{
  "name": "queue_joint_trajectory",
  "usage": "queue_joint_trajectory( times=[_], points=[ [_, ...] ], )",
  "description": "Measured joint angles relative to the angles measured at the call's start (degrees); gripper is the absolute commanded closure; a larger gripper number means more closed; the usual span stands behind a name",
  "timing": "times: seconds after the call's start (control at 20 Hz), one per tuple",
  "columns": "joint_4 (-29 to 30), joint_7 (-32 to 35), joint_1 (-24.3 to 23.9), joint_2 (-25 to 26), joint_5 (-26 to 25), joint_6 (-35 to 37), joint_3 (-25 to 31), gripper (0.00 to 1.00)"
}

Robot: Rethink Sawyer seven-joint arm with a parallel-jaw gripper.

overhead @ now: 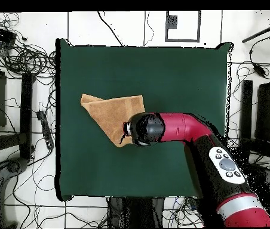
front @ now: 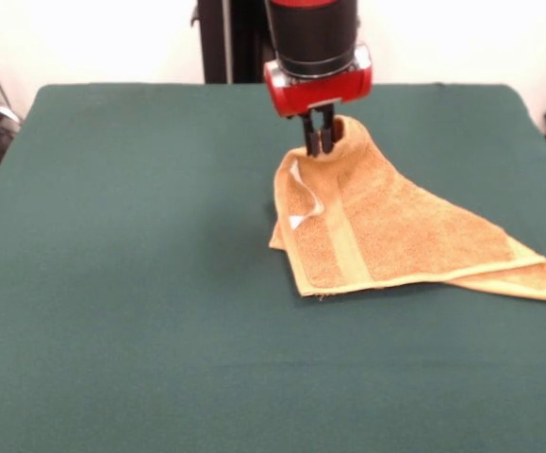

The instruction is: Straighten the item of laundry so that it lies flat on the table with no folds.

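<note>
Hand [front: 322, 142] pinches a raised peak of the hand towel [front: 395, 231], its two dark fingers pressed together on the cloth, so that the fabric tents up to the grip and slopes down to the green surface [front: 140, 283].

Towel position: right of centre in the front view; in the overhead view it sits left of centre, partly under the arm [overhead: 185, 128]. It is not flat: a second layer shows along the lower right edge, and the corner with the woven band [front: 348, 250] and small white tag [front: 296, 222] is turned over.

Handling, judged: terry cloth is light, limp and not fragile; it drapes and drags along the surface rather than sliding cleanly. It will not hold a shape when pushed, so only pulling works.

Best hold, judged: a hemmed corner or edge, pulled outward away from the fold.
</note>
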Motion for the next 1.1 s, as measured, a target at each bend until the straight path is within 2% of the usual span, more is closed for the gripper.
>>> queue_joint_trajectory(
  times=[0.65, 1.1],
  points=[
    [0.0, 0.0, 0.0, -0.1, -0.1, 1.5, 0.0, 1.0],
    [0.1, 0.0, 0.1, -0.3, -0.2, 6.5, 0.0, 1.0]
  ],
)
